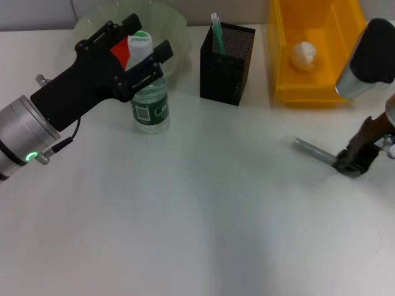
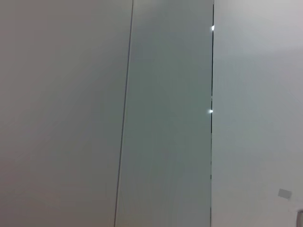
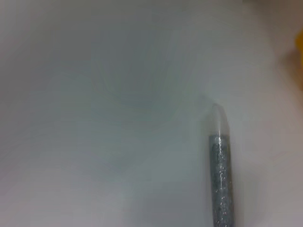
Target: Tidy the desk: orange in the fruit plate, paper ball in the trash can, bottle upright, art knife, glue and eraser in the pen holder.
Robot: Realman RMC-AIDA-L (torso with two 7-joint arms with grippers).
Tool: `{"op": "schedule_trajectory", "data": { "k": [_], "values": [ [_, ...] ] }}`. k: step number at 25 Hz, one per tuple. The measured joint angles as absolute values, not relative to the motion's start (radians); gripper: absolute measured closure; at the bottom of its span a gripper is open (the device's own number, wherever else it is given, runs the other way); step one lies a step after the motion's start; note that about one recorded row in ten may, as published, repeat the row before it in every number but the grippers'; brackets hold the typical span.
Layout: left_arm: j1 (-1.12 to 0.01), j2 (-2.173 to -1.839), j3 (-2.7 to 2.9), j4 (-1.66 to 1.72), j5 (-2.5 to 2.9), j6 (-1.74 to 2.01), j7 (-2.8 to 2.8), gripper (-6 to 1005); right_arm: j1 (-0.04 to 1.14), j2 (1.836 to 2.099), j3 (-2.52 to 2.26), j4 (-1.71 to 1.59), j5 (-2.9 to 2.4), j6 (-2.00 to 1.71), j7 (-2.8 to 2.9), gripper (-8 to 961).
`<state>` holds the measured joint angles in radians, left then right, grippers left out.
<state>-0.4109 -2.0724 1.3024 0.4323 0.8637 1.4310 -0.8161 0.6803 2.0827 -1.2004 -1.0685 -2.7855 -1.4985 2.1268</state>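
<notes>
The bottle [image 1: 150,102] stands upright on the desk in front of the fruit plate [image 1: 170,21]. My left gripper [image 1: 147,38] is at its top, one finger on each side of the neck, still open. The orange [image 1: 120,55] shows behind the fingers, in the plate. The paper ball [image 1: 303,54] lies in the trash can [image 1: 281,68]. My right gripper [image 1: 352,163] is low at the right edge, shut on one end of the grey art knife [image 1: 311,150], which also shows in the right wrist view [image 3: 220,179]. The eraser is out of view.
The pen holder [image 1: 227,68] stands between plate and bin with a green and white stick [image 1: 217,31] inside. The right arm's grey and black link [image 1: 369,58] hangs over the bin's right side. The left wrist view shows only a wall.
</notes>
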Motion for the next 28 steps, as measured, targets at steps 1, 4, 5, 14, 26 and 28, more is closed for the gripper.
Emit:
{"op": "schedule_trajectory", "data": {
  "k": [1, 4, 5, 14, 26, 28],
  "values": [
    [-0.411, -2.072, 1.302, 0.432, 0.864, 1.431, -0.816, 268, 0.676, 2.081, -1.189, -1.077, -2.753, -1.500, 2.127, 802],
    [-0.408, -2.072, 1.301, 0.435, 0.864, 1.434, -0.816, 268, 0.640, 2.078, -1.064, -1.130, -2.581, -1.499, 2.087, 803],
    [-0.407, -2.072, 1.301, 0.435, 0.864, 1.434, -0.816, 268, 0.640, 2.078, -1.064, -1.130, -2.581, -1.499, 2.087, 803],
    [-0.399, -2.076, 1.287, 0.430, 0.864, 1.439, -0.815, 269, 0.555, 2.088, -1.052, -0.952, -1.986, -1.146, 1.866, 802],
    [-0.407, -2.079, 1.290, 0.429, 0.864, 1.438, -0.821, 270, 0.713, 2.089, -1.133, -0.387, -1.083, -0.980, 0.987, 803],
    [-0.408, -2.079, 1.291, 0.429, 0.864, 1.435, -0.822, 270, 0.739, 2.090, -1.133, -0.340, -1.035, -0.982, 0.903, 803]
  ]
}}
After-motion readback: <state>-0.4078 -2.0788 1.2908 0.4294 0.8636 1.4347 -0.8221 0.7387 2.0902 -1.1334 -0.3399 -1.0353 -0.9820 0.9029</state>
